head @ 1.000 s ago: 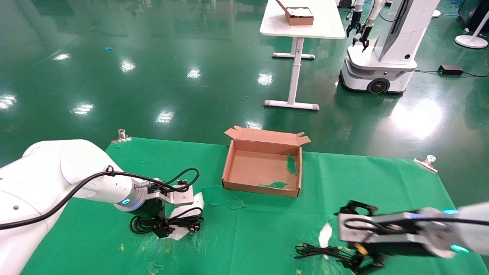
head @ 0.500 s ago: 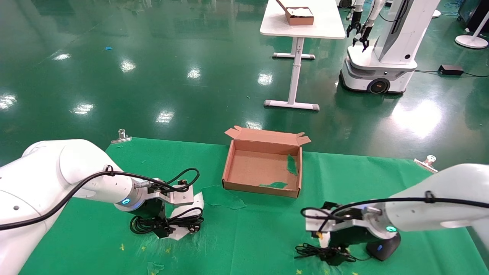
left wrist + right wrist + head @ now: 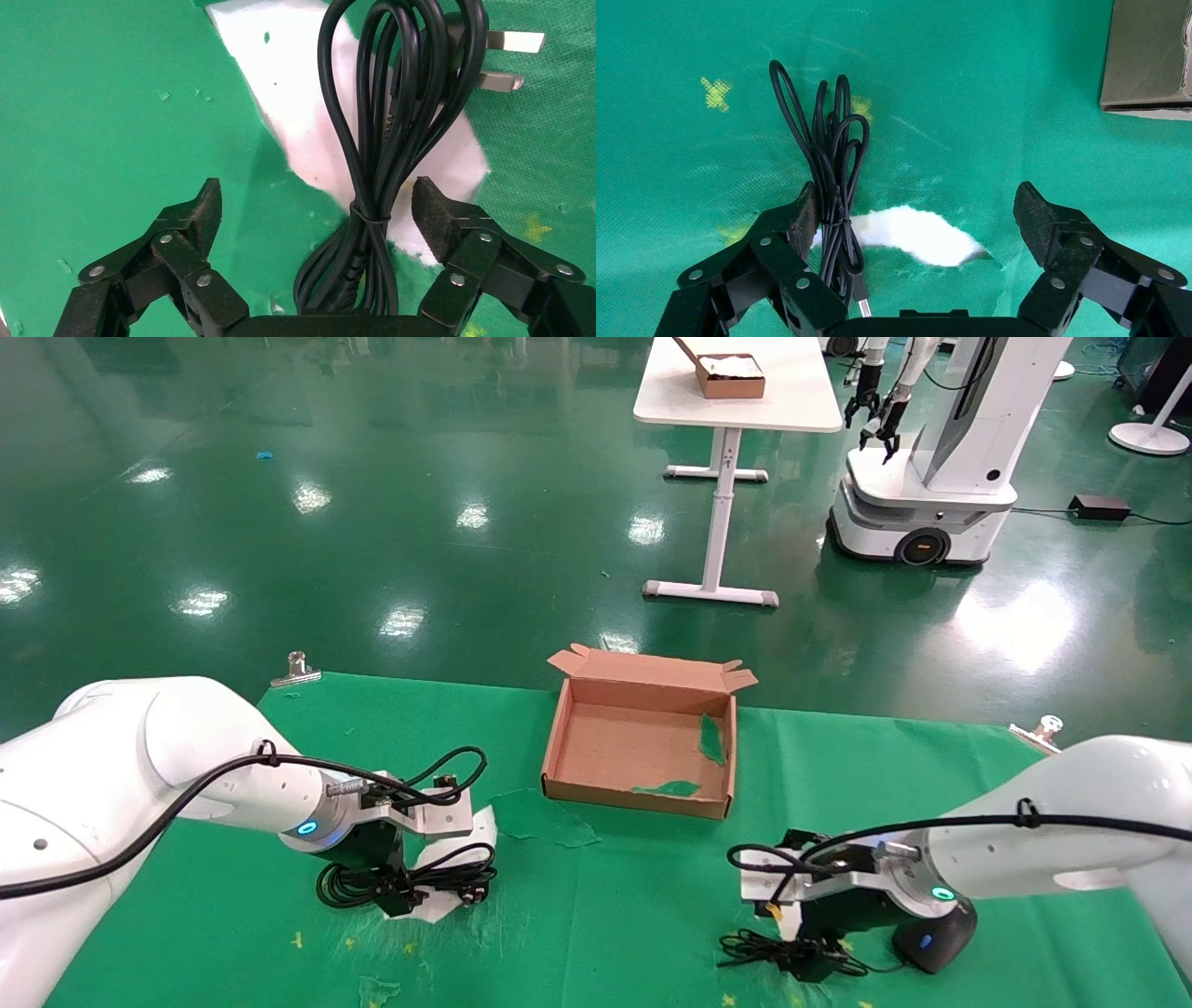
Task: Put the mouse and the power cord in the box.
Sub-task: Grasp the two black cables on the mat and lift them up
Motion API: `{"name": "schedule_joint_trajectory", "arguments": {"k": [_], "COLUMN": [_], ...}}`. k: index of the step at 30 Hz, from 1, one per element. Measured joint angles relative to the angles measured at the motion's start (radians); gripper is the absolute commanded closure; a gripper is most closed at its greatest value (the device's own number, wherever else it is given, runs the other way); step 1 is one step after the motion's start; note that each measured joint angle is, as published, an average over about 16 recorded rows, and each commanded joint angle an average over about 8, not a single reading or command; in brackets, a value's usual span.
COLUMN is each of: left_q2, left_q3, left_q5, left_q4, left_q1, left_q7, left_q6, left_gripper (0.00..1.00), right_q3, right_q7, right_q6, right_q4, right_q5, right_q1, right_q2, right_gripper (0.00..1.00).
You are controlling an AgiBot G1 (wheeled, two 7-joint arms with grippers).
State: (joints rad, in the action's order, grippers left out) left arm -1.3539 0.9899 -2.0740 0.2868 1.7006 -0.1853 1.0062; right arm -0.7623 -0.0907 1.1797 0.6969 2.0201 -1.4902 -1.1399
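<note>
1 mouse, 1 power cord, 1 box.

A counter draped in green cloth, torn to white in patches, carries an open box at its far middle. The coiled power cord lies at left, the mouse and its bundled cable at right.

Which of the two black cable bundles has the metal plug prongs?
The power cord under the left end effector: thicker, with flat prongs. The mouse cable is thinner.
</note>
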Motion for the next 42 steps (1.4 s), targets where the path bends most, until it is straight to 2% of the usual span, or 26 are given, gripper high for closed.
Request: {"name": "schedule_joint_trajectory", "arguments": {"k": [42], "left_q2": [0.004], "left_q3": [-0.005], "left_q5": [-0.002], "left_q4": [0.004], "left_q1": [0.000], "left_q7": [0.001], "left_q6": [0.002], "left_gripper": [1.00], "right_q3": [0.003], "right_q7": [-0.008], "right_q6": [0.011], "right_q4": [0.026], "right_q5": [-0.005], "right_q1": [0.006], "right_q2": [0.013], "right_gripper": [1.00]}}
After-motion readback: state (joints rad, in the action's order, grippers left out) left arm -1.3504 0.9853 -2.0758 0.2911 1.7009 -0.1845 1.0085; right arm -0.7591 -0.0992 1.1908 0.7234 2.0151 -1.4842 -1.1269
